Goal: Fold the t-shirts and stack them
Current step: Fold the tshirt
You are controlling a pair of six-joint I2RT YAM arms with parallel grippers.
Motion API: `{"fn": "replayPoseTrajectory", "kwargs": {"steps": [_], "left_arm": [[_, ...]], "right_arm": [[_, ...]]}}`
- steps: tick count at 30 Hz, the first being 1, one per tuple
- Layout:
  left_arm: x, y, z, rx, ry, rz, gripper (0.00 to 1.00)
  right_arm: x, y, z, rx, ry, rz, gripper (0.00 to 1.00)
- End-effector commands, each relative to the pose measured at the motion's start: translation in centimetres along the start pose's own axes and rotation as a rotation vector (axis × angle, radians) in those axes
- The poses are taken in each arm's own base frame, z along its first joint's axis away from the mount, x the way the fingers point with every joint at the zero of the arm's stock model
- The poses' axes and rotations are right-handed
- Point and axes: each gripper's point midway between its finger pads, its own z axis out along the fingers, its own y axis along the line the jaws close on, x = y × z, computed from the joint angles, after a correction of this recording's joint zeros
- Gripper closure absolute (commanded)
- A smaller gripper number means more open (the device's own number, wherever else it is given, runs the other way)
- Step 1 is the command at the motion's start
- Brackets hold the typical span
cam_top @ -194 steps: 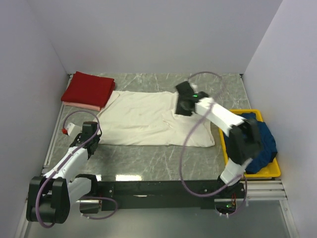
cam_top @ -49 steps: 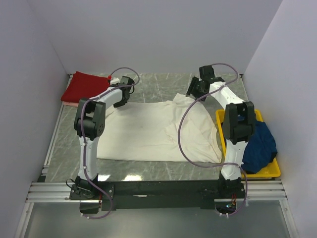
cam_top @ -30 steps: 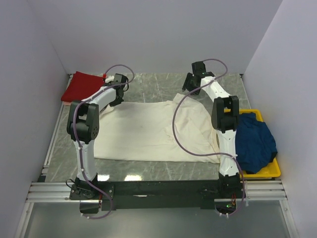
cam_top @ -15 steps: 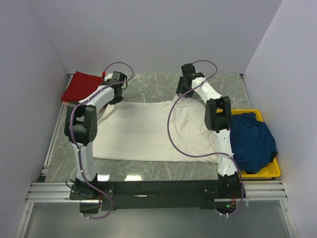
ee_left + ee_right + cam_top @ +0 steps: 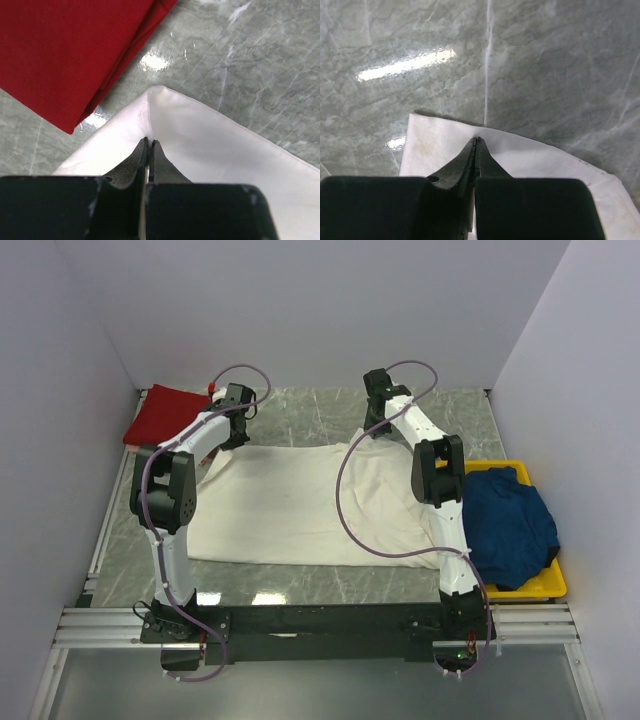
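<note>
A large cream t-shirt (image 5: 300, 505) lies spread flat across the marble table. My left gripper (image 5: 236, 432) is shut on its far left corner beside a folded dark red t-shirt (image 5: 165, 412). In the left wrist view the jaws (image 5: 149, 142) pinch a raised ridge of the cream cloth (image 5: 215, 135), with the red shirt (image 5: 65, 45) just beyond. My right gripper (image 5: 373, 426) is at the shirt's far right edge. In the right wrist view its jaws (image 5: 478, 140) are pressed together on the cream cloth (image 5: 432, 145). A navy blue t-shirt (image 5: 512, 525) lies crumpled at the right.
The navy shirt sits in a yellow plastic bin (image 5: 548, 586) at the right table edge. White walls enclose the table at the back and both sides. Bare marble (image 5: 310, 410) shows behind the cream shirt between the two grippers.
My right gripper has moved left along the shirt's far edge, come down and shut on the cloth. The left gripper has stayed shut on its corner, shifting slightly.
</note>
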Motion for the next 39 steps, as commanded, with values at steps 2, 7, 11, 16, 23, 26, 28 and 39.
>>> {"fn": "replayPoseTrajectory", "kwargs": {"steps": [2,7,11,16,23,26,28,39], "left_arm": [[-4.5,-0.4,-2.4,0.047,-0.101,-0.008,0.99],[-5.9,0.5,-2.1,0.041,-0.117,0.009,0.99],[-6.9,0.8,-1.9,0.045,-0.128,0.013,0.99],[-6.6,0.6,-1.5,0.06,-0.116,0.023,0.99],[-5.7,0.3,-1.0,0.077,-0.093,0.034,0.99],[-5.7,0.1,-0.9,0.085,-0.091,0.035,0.99],[-5.7,0.1,-0.9,0.089,-0.091,0.038,0.99],[-5.6,-0.2,-0.9,0.099,-0.083,0.045,0.99]], "right_arm": [[-3.7,-1.7,-2.5,0.039,-0.106,0.054,1.0],[-7.0,-3.2,-4.5,0.02,-0.204,0.134,1.0],[-9.6,-3.3,-6.6,-0.029,-0.283,0.159,1.0],[-8.8,-2.4,-6.6,-0.053,-0.238,0.133,0.78],[-3.8,-0.4,-3.0,-0.072,-0.098,0.098,0.37],[-2.9,0.6,-2.8,-0.068,-0.085,0.067,0.29],[-2.6,0.8,-2.8,-0.062,-0.083,0.06,0.28],[1.0,0.9,-0.5,0.004,0.033,0.069,0.33]]}}
